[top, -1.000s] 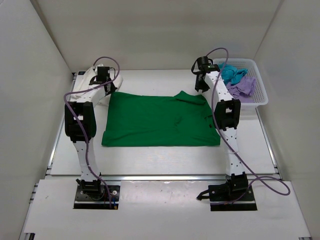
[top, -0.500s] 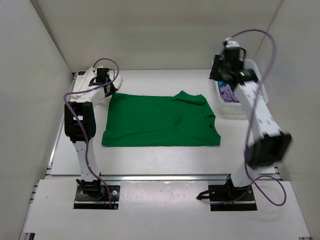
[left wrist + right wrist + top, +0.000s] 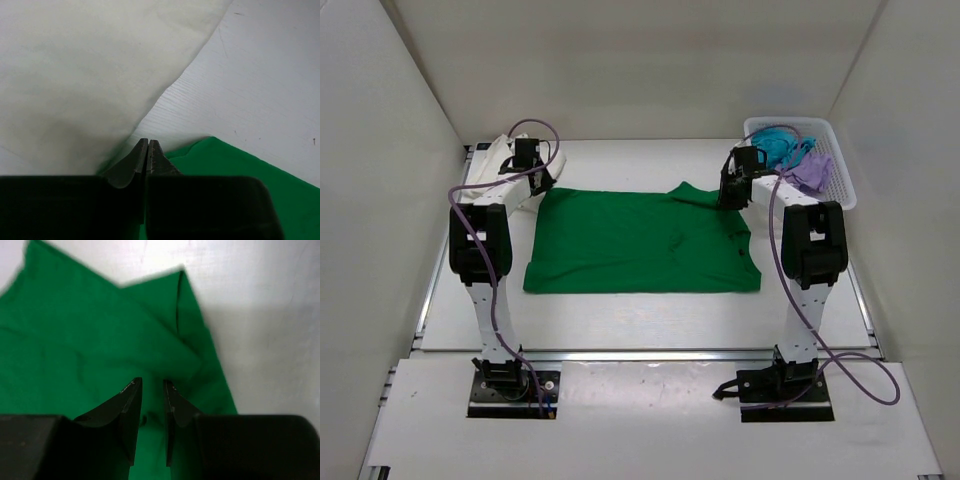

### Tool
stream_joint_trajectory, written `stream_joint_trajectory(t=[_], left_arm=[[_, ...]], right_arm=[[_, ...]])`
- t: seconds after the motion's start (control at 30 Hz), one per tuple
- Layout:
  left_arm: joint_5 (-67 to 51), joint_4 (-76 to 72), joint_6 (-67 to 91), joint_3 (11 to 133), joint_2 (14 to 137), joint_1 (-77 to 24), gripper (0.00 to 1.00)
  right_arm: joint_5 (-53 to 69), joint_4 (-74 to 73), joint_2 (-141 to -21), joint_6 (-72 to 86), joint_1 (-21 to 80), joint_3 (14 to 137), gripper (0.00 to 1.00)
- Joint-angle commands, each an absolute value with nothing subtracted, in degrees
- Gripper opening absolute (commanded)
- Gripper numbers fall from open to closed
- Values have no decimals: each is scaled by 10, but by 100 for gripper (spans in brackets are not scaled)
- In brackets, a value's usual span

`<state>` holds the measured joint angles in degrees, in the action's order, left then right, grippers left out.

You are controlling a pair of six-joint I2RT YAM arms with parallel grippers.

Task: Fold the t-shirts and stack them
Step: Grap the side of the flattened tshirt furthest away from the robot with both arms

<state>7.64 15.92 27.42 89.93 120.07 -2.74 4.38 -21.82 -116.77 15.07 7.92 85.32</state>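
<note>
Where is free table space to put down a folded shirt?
One bare strip lies between the near hem of the green t-shirt and the near edge of the table. Another runs behind it, by the back wall. Crowded: far left corner, cream t-shirt and left gripper; far right, basket and right gripper.

Open table (image 3: 640, 320) before the green shirt (image 3: 640, 240); basket (image 3: 842, 190) (far right) walls that corner.

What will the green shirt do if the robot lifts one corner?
Probably flop: the green shirt lies limp and flat, with a folded-over sleeve and small wrinkles. Pushed, it would likely bunch up like the fold by the right tool. It looks thin, so probably light.
</note>
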Motion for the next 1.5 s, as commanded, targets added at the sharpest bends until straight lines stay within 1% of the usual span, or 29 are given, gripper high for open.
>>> stream_joint_trajectory(t=[0.0,0.1,0.23,0.4,0.57,0.63,0.7,0.9,1.03,1.2,1.27,1.4,1.47], left_arm=[[67,147,271,891,1149,-32,0],[63,150,273,896,1150,-30,0],[66,153,269,899,1147,-31,0],[65,157,269,905,1151,-32,0],[64,154,270,901,1148,-33,0],[62,154,270,900,1152,-31,0],[60,153,270,899,1150,-31,0],[62,154,270,905,1151,-31,0],[63,152,270,904,1153,-33,0],[63,153,271,905,1155,-32,0],[62,152,270,905,1158,-32,0],[65,156,269,904,1156,-29,0],[58,154,269,905,1156,-30,0]], right_arm=[[41,-174,-1153,146,74,934,21],[29,-163,-1163,150,76,913,22],[29,-111,-1150,158,71,865,23],[12,-154,-1205,146,69,947,24],[0,-181,-1246,141,68,999,24],[2,-198,-1280,141,66,1035,25],[-13,-230,-1298,142,71,1064,24],[-31,-236,-1305,147,67,1058,24],[-36,-267,-1334,147,69,1086,25],[-21,-236,-1319,147,72,1060,23],[-11,-244,-1327,153,73,1068,23],[-8,-239,-1322,149,70,1064,14],[-7,-237,-1311,149,73,1059,13]])
